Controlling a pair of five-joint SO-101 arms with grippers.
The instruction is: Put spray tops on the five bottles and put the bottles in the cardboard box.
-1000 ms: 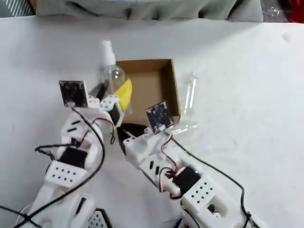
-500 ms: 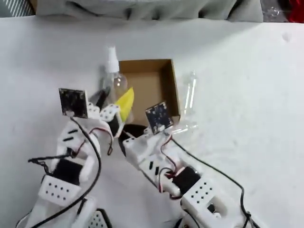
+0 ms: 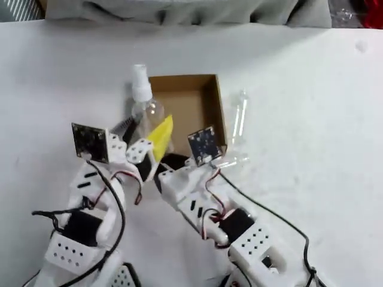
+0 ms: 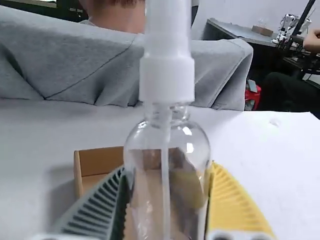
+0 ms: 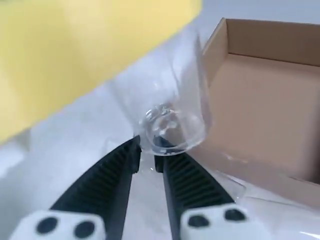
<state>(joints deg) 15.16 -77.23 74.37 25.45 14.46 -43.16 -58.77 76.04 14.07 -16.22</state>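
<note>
My left gripper [image 3: 146, 128] is shut on a clear bottle [image 3: 146, 109] with a white spray top [image 3: 141, 84], held upright at the left wall of the open cardboard box [image 3: 212, 107]. In the left wrist view the bottle [image 4: 167, 160] stands between the grey finger [image 4: 100, 210] and the yellow finger [image 4: 235, 205], with the box [image 4: 97, 162] behind. My right gripper [image 5: 147, 155] is shut, its black fingertips right at the bottle's base [image 5: 170, 125]. A second clear bottle [image 3: 239, 116] without a top lies right of the box.
The box [image 5: 260, 100] looks bare inside. Grey cloth [image 3: 179, 12] runs along the table's far edge. Both arm bodies crowd the near middle of the table. White table stretches open to the right [image 3: 317, 119] and far left [image 3: 48, 72].
The left arm has drawn back toward the near side, bringing the bottle with it along the box's left wall. The right arm has hardly shifted.
</note>
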